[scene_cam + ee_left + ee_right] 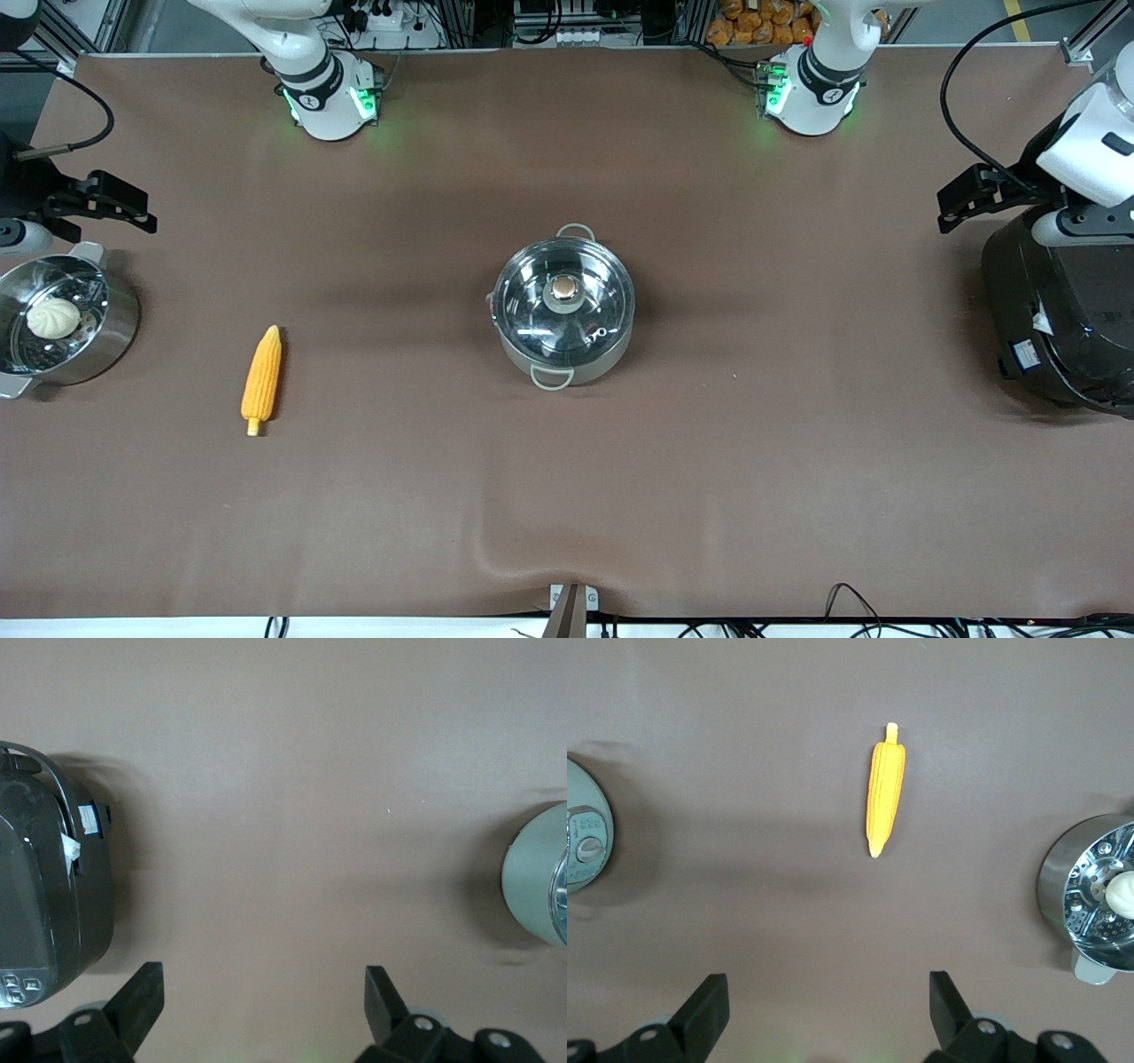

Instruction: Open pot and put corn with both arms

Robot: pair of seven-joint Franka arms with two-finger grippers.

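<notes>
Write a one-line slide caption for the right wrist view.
Open right gripper hovers over bare table, with the corn lying ahead and the steamer pot holding a white bun nearby.

This looks like a robot lab, not a real kitchen. Two white robot arms are fixed to the top edge of a big table (567, 496), and their bases (332, 102) glow green. The table is covered with a plain brown cloth. Black cables (961, 62) hang around the edges, and metal frame bars (483, 22) and a power strip (376, 18) show past the table. The kitchen things sit spread out like test pieces: a shiny pot (563, 306), a corn cob (262, 377), a steamer pot (66, 323) with a white bun (53, 317), and a big black cooker (1059, 319).
</notes>
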